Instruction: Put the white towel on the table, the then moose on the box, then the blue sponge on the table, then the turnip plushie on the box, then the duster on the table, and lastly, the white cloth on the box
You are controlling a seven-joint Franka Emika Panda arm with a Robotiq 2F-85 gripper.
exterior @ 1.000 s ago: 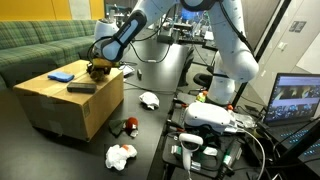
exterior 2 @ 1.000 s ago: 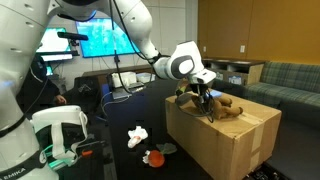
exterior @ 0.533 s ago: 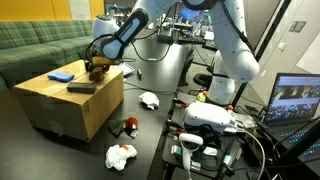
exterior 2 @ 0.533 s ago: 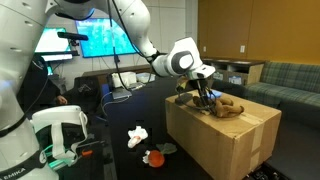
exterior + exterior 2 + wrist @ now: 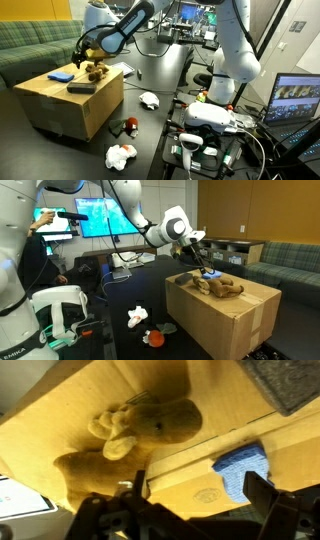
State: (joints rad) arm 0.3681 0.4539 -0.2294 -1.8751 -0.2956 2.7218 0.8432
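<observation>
The hand (image 5: pixel 82 60) hangs just above the top of the cardboard box (image 5: pixel 60 112), and it is wide open. In the wrist view the two fingers (image 5: pixel 262 492) stand well apart with nothing between them: the hand (image 5: pixel 200 495) is empty.

Straight below it lies the moose (image 5: pixel 140 430), a tan plush sprawled on the box top. In an exterior view the moose (image 5: pixel 97 71) sits near the far edge of the box, just beside the hand; seen from the other side, the moose (image 5: pixel 222 285) lies on its side with the hand (image 5: pixel 198 266) just above and behind it.

The blue sponge (image 5: pixel 62 75) is on the box too, near the moose but not touching it. In the wrist view the blue sponge (image 5: pixel 240 468) shows between the fingers' line and the box edge. The dark grey duster (image 5: pixel 80 88) rests closer to the front edge, apart from both.

Down on the dark tabletop (image 5: pixel 150 135), the turnip plushie (image 5: pixel 124 125) lies right by the foot of the box. A crumpled white cloth (image 5: pixel 120 155) sits nearer the camera, and a second white cloth (image 5: pixel 150 100) lies further back, well apart from the first.
</observation>
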